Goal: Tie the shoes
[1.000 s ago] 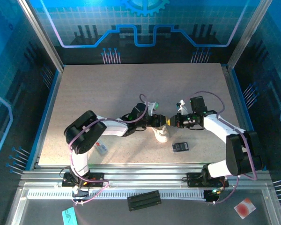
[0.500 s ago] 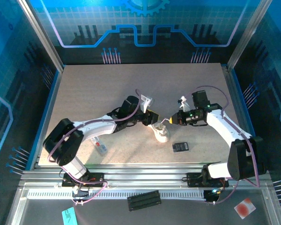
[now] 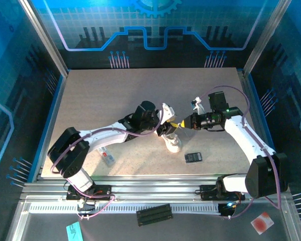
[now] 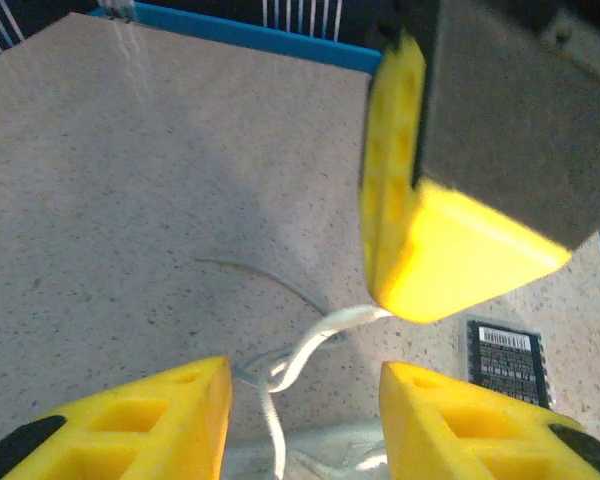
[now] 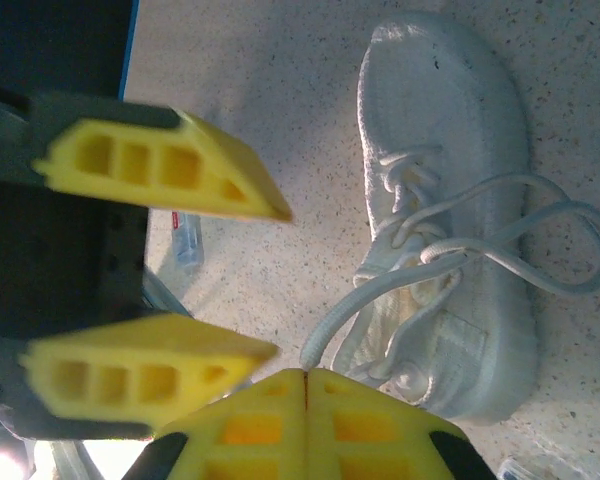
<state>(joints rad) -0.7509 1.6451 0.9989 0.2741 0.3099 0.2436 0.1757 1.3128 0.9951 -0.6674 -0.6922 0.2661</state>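
Note:
The small white shoe (image 3: 173, 144) lies on the table between the two arms; in the right wrist view the shoe (image 5: 450, 200) has loose loops of lace across its top. My right gripper (image 5: 305, 385) is shut on the end of one white lace (image 5: 380, 295), which curves slackly back to the shoe. My left gripper (image 4: 305, 420) is open just above the shoe, its yellow fingers either side of that lace (image 4: 310, 350) without touching it. From above, the left gripper (image 3: 168, 128) and right gripper (image 3: 182, 123) nearly meet tip to tip.
A small flat black rectangle (image 3: 193, 157) lies right of the shoe, and a small clear plastic bottle lies near the left arm. A black bar (image 3: 153, 215) rests on the rail in front of the table.
The left arm has raised its gripper, still close to the right one, its jaws a little wider. The right gripper has drawn the lace up and away from the shoe.

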